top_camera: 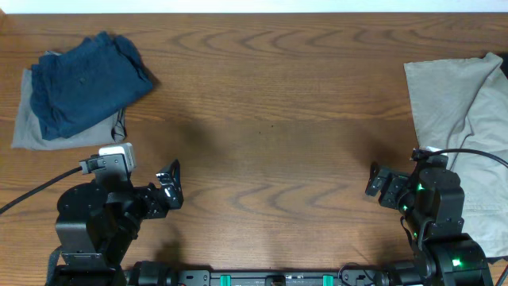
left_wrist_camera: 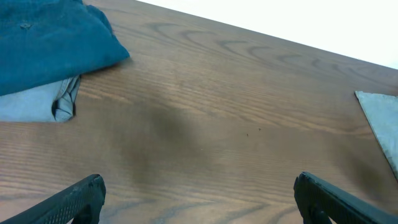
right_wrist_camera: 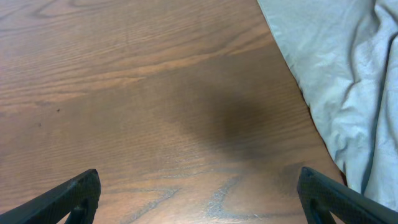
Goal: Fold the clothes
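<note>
Overhead: a folded navy pair (top_camera: 91, 79) lies on a grey pair (top_camera: 28, 131) at upper left, and a rumpled beige pair (top_camera: 468, 119) sprawls along the right edge. The left gripper (top_camera: 175, 184) and right gripper (top_camera: 371, 180) sit low over the table (top_camera: 270, 119).

Left wrist: jaws spread, nothing between them; the grey hem shows under the navy.

Right wrist: jaws likewise spread; only the beige creases at upper right.

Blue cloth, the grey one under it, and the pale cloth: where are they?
Blue cloth (top_camera: 89, 79): overhead view, middle of the folded pile.
Grey cloth (top_camera: 30, 129): overhead view, left edge showing beneath.
Pale cloth (top_camera: 456, 111): overhead view, flat upper part.
</note>
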You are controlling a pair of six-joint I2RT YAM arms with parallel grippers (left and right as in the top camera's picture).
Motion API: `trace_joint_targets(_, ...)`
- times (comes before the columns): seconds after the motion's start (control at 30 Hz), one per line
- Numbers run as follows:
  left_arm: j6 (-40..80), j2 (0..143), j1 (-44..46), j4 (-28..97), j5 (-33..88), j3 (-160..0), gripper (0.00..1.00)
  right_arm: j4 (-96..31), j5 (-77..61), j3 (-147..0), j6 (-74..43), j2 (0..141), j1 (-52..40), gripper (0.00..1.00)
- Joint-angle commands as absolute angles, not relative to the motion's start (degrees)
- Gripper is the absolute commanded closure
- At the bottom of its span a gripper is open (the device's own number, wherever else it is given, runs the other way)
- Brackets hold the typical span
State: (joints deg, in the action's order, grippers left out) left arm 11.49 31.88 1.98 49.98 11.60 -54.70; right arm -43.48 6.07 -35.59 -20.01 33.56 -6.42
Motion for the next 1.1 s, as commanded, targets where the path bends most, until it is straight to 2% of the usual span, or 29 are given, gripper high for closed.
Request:
trace_joint_targets(0.0, 10.33, 31.88, 1.85, 50.11, 10.9, -54.08, 0.02, -43.62, 6.87, -35.11, -20.78, 32.12, -6.07, 0.01)
trace_joint_targets(0.2, 10.33, 31.88, 1.85, 50.11, 10.9, -54.08, 0.02, -45.84, 7.64, -34.7, -20.27, 27.51, -5.15, 0.01)
trace_joint_targets(0.67, 10.33, 31.88, 1.85, 50.11, 10.9, -54.08, 0.02, -38.39, 3.31, -19.14, -10.87, 0.97, 0.47, 0.01)
trace_joint_targets(0.87, 10.33, 31.88, 1.85, 50.11, 10.9, -54.08, 0.02, -28.47, 2.74, -14.63, -9.3, 0.27, 3.01, 0.01)
trace_joint_targets(1.07, 10.33, 31.88, 1.85, 50.11, 10.9, -54.08, 0.02, -11.16, 2.52, -6.26, -8.08, 0.27, 3.05, 0.01)
